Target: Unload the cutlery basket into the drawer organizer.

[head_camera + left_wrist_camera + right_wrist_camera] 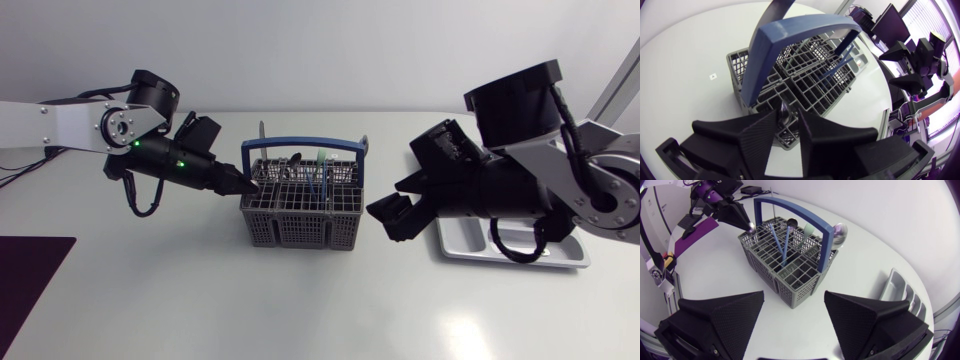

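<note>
The grey cutlery basket (300,225) (810,90) (790,275) with a blue handle (305,145) stands mid-table. It holds blue-handled pieces (782,242), a green one (322,157) and a silver spoon (840,234) at its far side. My left gripper (250,185) (788,117) (747,225) is at the basket's left corner. Its fingers (760,140) are partly open around the round end of another silver spoon (785,114) (750,227) standing in a corner cell. My right gripper (392,200) (794,300) hangs open just right of the basket, apart from it. The white drawer organizer (460,240) (900,292) lies under my right arm.
A dark purple mat (30,275) (697,230) lies at the table's front left. Bare table runs along the front edge, in front of the basket.
</note>
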### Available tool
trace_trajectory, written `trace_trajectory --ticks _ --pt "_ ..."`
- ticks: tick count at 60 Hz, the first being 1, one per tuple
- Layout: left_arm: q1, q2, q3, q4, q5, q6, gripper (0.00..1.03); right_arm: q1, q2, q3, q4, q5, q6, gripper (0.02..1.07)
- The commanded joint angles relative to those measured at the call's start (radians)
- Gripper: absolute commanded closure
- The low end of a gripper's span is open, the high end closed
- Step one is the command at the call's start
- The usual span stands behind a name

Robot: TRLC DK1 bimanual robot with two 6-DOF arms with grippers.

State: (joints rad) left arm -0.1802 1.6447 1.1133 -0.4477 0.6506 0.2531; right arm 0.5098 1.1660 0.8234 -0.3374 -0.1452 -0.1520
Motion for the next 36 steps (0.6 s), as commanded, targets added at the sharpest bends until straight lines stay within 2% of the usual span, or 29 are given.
trace_trajectory --ticks 1,14,36 --pt "-0.008 0.030 0.026 -0.008 0.011 -0.026 0.70 0.007 -0.009 0.002 -0.005 -0.001 0.026 0.20" --pt "-0.004 0.020 0.019 -0.008 0.012 -0.031 0.77 0.007 -0.017 -0.017 0.003 0.001 0.023 0.20" --pt "0.010 -0.036 0.013 -0.006 0.067 -0.055 0.79 0.007 -0.022 -0.018 0.003 0.002 0.020 0.20"
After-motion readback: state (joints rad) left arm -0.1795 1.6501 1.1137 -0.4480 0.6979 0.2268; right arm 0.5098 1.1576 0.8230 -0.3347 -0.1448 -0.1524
